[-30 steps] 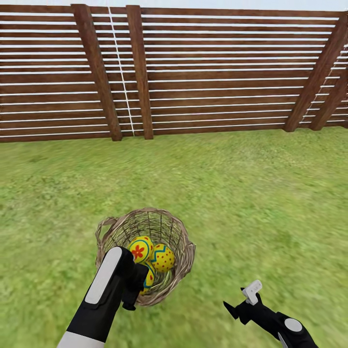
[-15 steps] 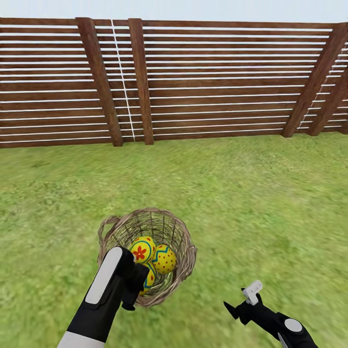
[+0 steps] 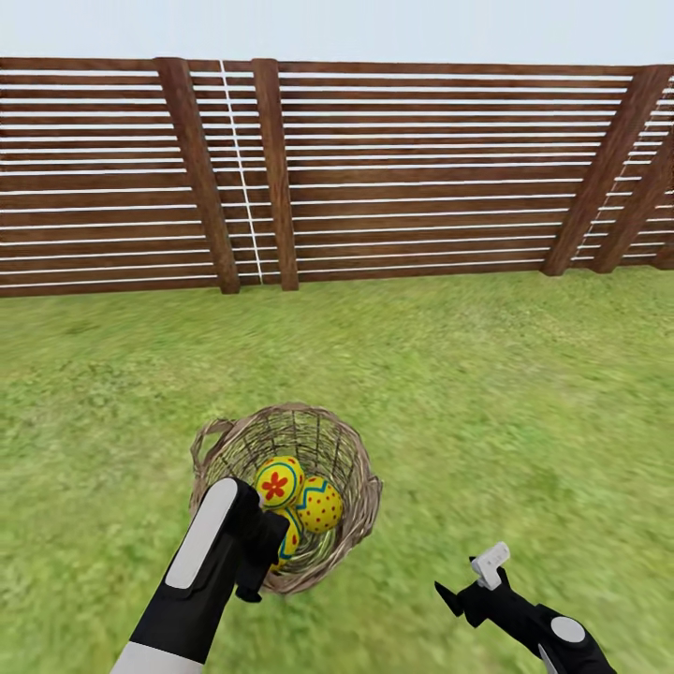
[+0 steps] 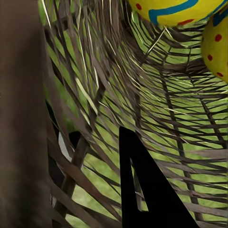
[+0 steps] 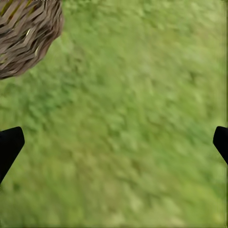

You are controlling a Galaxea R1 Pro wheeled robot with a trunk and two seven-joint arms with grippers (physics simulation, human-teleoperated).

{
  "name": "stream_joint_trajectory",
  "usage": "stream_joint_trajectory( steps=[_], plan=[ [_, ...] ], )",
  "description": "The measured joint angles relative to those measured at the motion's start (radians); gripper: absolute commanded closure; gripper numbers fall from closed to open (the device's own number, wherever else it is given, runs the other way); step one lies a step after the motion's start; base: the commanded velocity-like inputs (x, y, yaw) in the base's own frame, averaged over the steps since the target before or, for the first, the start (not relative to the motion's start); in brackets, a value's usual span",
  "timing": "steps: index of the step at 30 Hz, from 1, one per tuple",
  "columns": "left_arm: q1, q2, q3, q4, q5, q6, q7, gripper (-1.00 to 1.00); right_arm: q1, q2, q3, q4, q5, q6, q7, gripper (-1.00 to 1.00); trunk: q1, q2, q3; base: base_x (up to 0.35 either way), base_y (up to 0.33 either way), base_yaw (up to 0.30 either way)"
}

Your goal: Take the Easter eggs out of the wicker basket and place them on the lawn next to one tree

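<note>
Head view — basket (image 3: 348,468), three eggs (image 3: 301,496) inside; left gripper (image 3: 255,562) at its rim, jaw state unclear; right gripper (image 3: 465,587) wide, empty. Risk: tipping basket — eggs roll out.

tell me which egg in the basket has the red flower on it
The upper-left egg, nearest the left arm, shows a red flower; the egg right of it shows red dots and a blue zigzag.

open lawn (image 3: 487,393) all round, fence (image 3: 393,168) beyond

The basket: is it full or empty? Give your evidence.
Not empty. The basket holds painted eggs; two show clearly, a third peeks beneath.
</note>
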Motion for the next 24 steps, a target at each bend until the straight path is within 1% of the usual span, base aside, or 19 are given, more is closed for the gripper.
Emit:
stream_joint_trajectory(
  steps=[5,16,18,20,22,24],
  plan=[
    [0.001,0.000,0.001,0.013,-0.001,0.000,0.001,1.00,0.000,0.001,0.000,0.000,-0.001,0.000,-0.002,-1.00,-0.019,0.035,0.022,0.000,0.000,0.000],
    [0.005,0.000,-0.001,0.021,-0.002,0.000,0.002,1.00,0.000,0.001,-0.001,-0.002,-0.002,-0.002,-0.002,-1.00,-0.061,0.112,0.057,0.000,0.000,0.000],
    [0.005,0.000,-0.008,0.020,-0.002,0.000,0.001,1.00,0.000,0.001,-0.001,-0.001,-0.002,-0.002,-0.010,-1.00,-0.069,0.126,0.063,0.000,0.000,0.000],
    [0.005,0.000,-0.026,0.021,-0.003,0.000,0.002,1.00,0.000,0.001,-0.002,0.000,-0.003,-0.002,-0.028,-1.00,-0.077,0.140,0.070,0.000,0.000,0.000],
    [0.005,0.000,-0.030,0.021,-0.003,0.000,0.002,1.00,0.000,0.002,-0.001,0.002,-0.002,-0.002,-0.033,-1.00,-0.084,0.154,0.076,0.000,0.000,0.000],
    [0.005,0.000,-0.031,0.020,-0.003,0.000,0.002,1.00,0.001,0.016,-0.001,0.004,-0.001,-0.002,-0.035,-1.00,-0.092,0.168,0.082,0.000,0.000,0.000]
  ],
)
